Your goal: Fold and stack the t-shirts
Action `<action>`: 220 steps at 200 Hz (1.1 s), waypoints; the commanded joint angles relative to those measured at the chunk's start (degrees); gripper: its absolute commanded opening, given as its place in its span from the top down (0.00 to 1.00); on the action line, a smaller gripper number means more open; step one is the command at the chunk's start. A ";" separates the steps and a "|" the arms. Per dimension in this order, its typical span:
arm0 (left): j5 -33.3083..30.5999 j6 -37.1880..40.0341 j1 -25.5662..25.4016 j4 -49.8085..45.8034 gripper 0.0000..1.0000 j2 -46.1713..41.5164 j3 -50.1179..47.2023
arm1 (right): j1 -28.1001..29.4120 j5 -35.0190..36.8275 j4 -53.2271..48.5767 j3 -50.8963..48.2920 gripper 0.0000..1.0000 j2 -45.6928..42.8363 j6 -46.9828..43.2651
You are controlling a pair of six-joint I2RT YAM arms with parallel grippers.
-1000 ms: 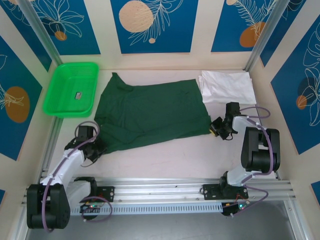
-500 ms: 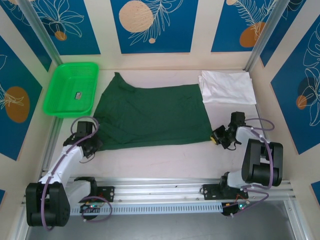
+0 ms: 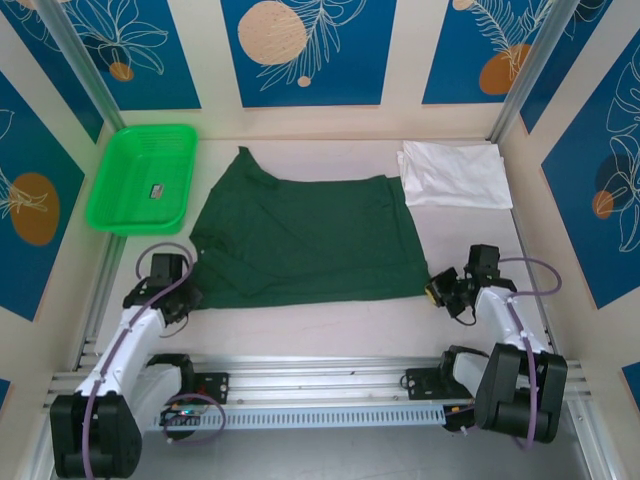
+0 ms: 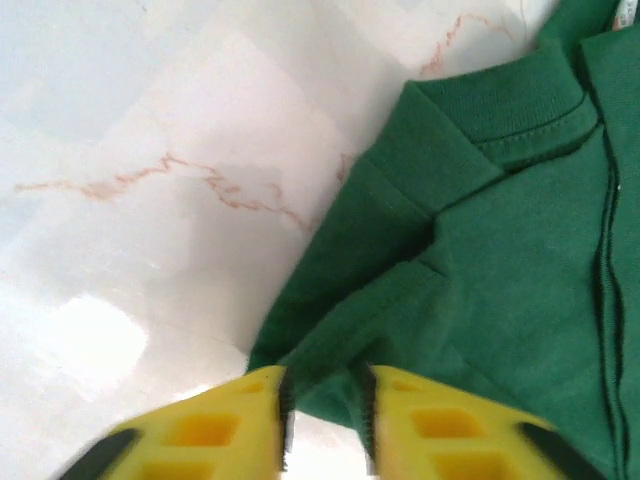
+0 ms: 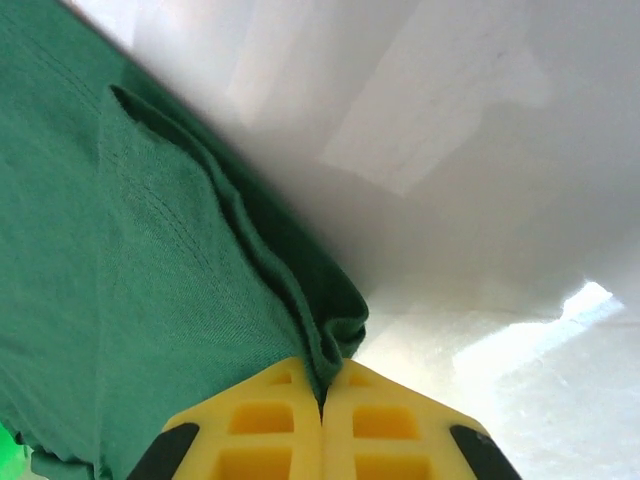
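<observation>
Since a second ago the right arm has been drawing toward the near edge, and the dark green t-shirt [image 3: 305,240] is now lying flatter across the middle of the table [image 3: 330,325], its near hem pulled almost straight. The left gripper [image 4: 325,385] is standing slightly parted at the shirt's near-left corner, with cloth lying in the gap but seemingly no longer squeezed, while the right gripper [image 5: 322,385] is pinching a bunched fold at the near-right corner with its fingers pressed together. The risk lies in that mismatch: if the right arm goes on pulling while the left is letting go, the shirt may be dragging askew to the right, and the pinched bunch may be setting a crease. The wrist views are showing these grips closely. The top view is giving the layout instead: the white t-shirt [image 3: 455,175] lying at the far right, and the green basket [image 3: 135,227] sitting at the far left.
</observation>
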 commanded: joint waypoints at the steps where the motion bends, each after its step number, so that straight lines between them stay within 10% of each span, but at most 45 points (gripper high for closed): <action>1: -2.91 -2.84 0.59 -2.70 0.62 -2.77 -0.58 | -0.61 2.38 -4.46 0.26 0.82 -1.32 -0.30; 57: 5.38 3.79 -1.59 -5.21 0.63 -6.06 9.11 | 2.16 5.56 -9.15 6.09 0.52 -7.08 -3.16; 118: 5.43 4.36 -19.89 0.81 0.74 6.06 12.23 | 20.36 8.76 -4.84 10.43 0.74 -0.58 -0.49; 220: -6.69 1.88 -19.92 10.01 0.75 23.48 6.79 | 28.81 11.92 1.30 12.63 0.79 20.47 2.72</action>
